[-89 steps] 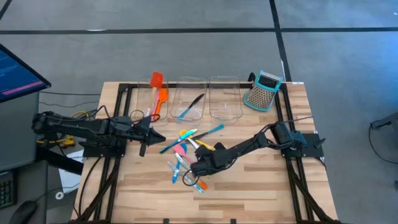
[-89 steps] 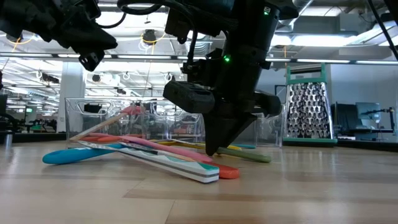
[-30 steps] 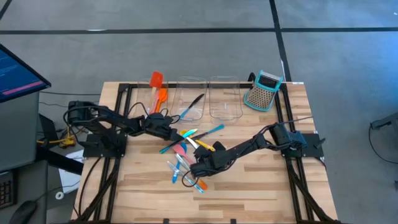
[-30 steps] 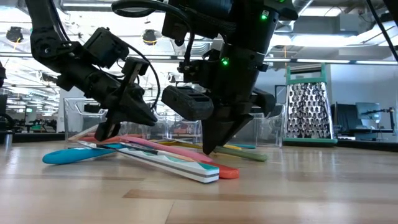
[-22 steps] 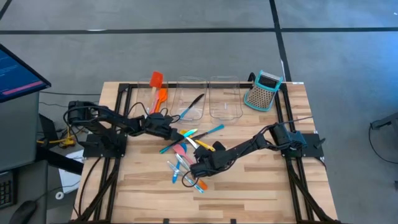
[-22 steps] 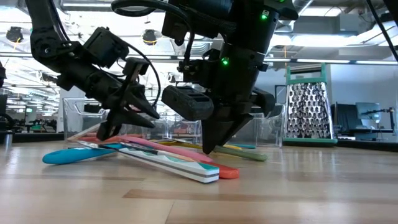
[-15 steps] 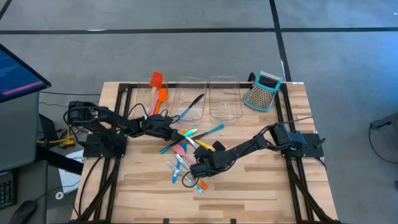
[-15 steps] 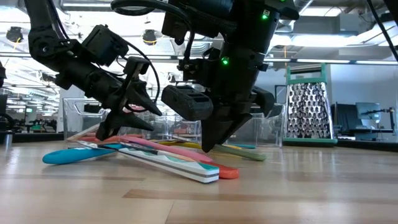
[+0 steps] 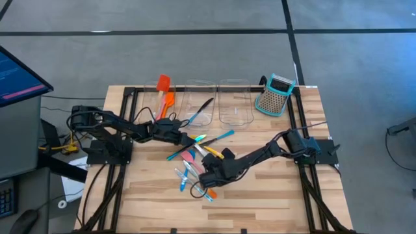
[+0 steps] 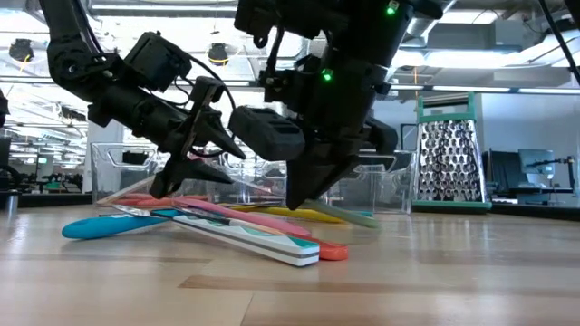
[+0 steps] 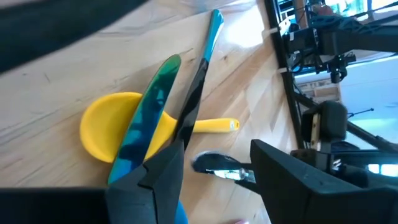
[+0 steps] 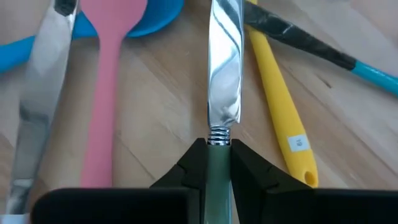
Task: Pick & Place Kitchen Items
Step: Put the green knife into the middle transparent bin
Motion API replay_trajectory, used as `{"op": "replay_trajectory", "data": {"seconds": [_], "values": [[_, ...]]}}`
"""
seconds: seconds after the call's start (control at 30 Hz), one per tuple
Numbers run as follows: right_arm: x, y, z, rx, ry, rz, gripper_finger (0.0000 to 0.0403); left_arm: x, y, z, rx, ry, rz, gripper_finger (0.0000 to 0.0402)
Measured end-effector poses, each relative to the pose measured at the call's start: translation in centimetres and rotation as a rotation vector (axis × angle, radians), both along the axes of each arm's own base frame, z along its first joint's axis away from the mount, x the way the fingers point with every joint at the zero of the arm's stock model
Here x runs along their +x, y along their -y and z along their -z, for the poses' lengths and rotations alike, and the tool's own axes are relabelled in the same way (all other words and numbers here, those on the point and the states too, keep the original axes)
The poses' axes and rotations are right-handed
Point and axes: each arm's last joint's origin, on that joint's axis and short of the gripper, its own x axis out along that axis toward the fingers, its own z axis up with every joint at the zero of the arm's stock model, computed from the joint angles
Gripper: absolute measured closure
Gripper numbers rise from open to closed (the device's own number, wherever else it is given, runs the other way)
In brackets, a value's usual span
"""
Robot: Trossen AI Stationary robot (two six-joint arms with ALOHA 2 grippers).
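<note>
A pile of slim utensils (image 9: 195, 162) lies mid-table: a yellow spoon (image 11: 112, 132), a teal one (image 11: 149, 118) across it, a pink spatula (image 12: 109, 74) and blue ones. My left gripper (image 9: 188, 138) hangs open, tipped down over the pile's far-left part, its fingers (image 11: 158, 177) touching nothing. My right gripper (image 9: 205, 175) is at the pile's near right, shut on a table knife (image 12: 224, 74) with a silver blade and a green handle. My right gripper pinches the knife's green handle (image 12: 217, 163) between its two fingers, right behind the blade. The fingers slant down from the table's right and lie along the knife. The blade points ahead over the pile, and the handle's free end (image 10: 352, 215) sticks out behind, just above the table.
Three clear bins stand in a row at the far edge: one (image 9: 162, 97) with orange and red spatulas, one (image 9: 199, 107) with a black and a blue piece, and a third (image 9: 235, 104). A teal-and-grey box grater (image 9: 274, 94) stands at the far right. The near half shows bare wood.
My left gripper has opened above the pile's far-left part without moving off. My right gripper stays shut on the knife, whose green handle end has come up a little from the table.
</note>
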Motion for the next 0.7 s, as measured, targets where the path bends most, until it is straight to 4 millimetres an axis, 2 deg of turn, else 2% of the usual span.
{"op": "replay_trajectory", "data": {"seconds": [0.3,0.57,0.7], "values": [[0.1,0.1,-1.8,-0.039,0.076,0.002,0.0364,0.2,0.0,-0.2,0.011,0.001,-0.006,0.0222],[0.6,0.6,-2.1,-0.047,0.089,-0.009,0.0364,2.4,1.0,-2.2,0.039,0.084,0.046,0.0222],[0.6,0.8,-2.2,-0.059,0.093,-0.004,0.0364,2.5,1.4,-2.0,0.053,0.074,0.069,0.0222]]}}
